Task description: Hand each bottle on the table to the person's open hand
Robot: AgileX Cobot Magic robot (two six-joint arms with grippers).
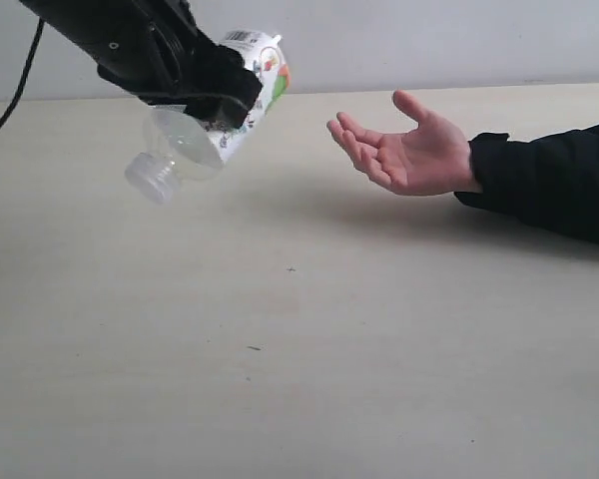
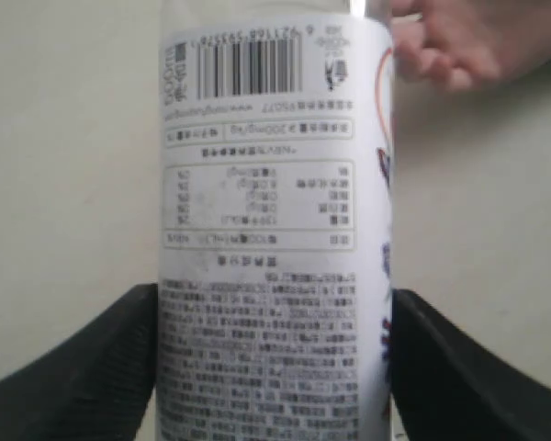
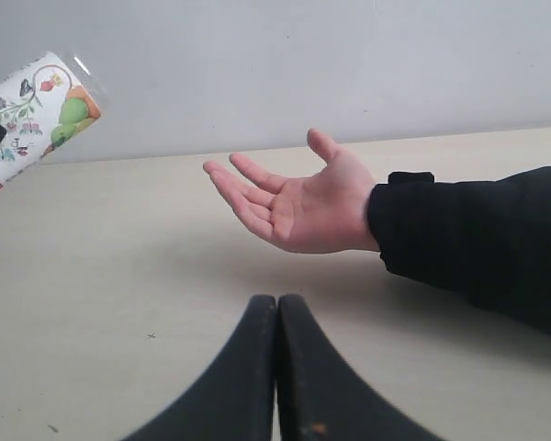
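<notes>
Pale worktop point(image 1: 280, 379), grey wall | my left claw point(image 1: 220, 100) grips the bottle point(image 1: 262, 68) aloft — cap slanting down, base toward the hand point(image 1: 409, 150), apart on my right | right claw point(image 3: 277, 367) pressed together, empty

Bottle point(image 2: 275, 367) label: barcode point(image 2: 248, 69), boxed table, dense print; characters unreadable.
</notes>
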